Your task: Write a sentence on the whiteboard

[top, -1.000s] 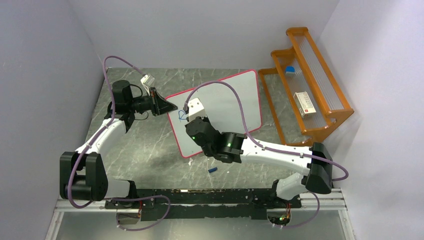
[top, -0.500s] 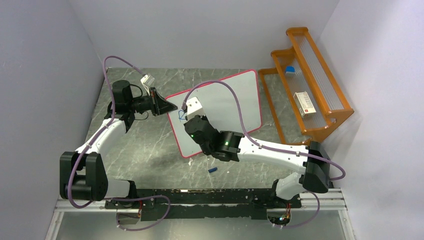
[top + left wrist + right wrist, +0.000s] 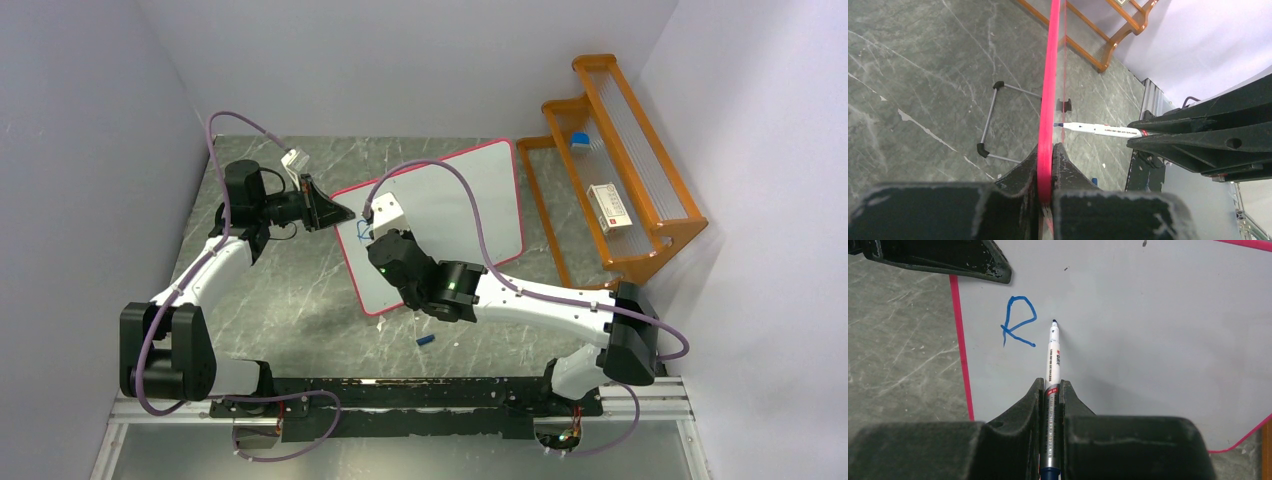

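Whiteboard (image 3: 450, 215), large, white, thin pink-red frame, stands tilted on the grey marbled desk (image 3: 300, 290). At its left edge the left tool (image 3: 1046, 150) is clamped on the frame. The right tool (image 3: 1050, 385) grips a slim white marker (image 3: 1053, 355), tip at the board face just right of the sentence (image 3: 1018, 322), so far one blue "R". Judgement: barely begun; nearly all lettering remains.

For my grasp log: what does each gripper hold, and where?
Left gripper: the whiteboard, by its pink edge. Right gripper: the marker, by its rear barrel.
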Tool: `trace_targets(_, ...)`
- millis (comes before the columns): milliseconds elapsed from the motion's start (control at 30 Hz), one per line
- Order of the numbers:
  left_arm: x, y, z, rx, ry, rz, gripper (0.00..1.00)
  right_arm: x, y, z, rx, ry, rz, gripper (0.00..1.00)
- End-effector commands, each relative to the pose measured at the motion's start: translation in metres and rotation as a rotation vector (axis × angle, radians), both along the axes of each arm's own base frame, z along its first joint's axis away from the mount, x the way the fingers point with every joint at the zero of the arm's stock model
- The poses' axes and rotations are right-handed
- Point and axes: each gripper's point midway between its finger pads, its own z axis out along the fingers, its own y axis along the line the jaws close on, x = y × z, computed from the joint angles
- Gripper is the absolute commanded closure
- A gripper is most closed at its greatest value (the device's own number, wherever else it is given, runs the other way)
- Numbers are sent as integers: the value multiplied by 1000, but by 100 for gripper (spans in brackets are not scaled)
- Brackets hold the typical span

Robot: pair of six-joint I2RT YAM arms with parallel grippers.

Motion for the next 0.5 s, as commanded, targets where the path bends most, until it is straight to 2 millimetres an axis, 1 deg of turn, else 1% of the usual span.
trace_targets(0, -5, -5, -25, 53, 28, -21, 95, 6, -7, 7, 33, -5, -35, 100)
trace_targets(267, -4, -4, -26, 64, 29, -12, 95, -3, -11, 9, 52, 13, -3, 100)
trace_targets(467, -3, -5, -26, 64, 29, -13, 95, -5, -11, 5, 48, 25, 2, 100)
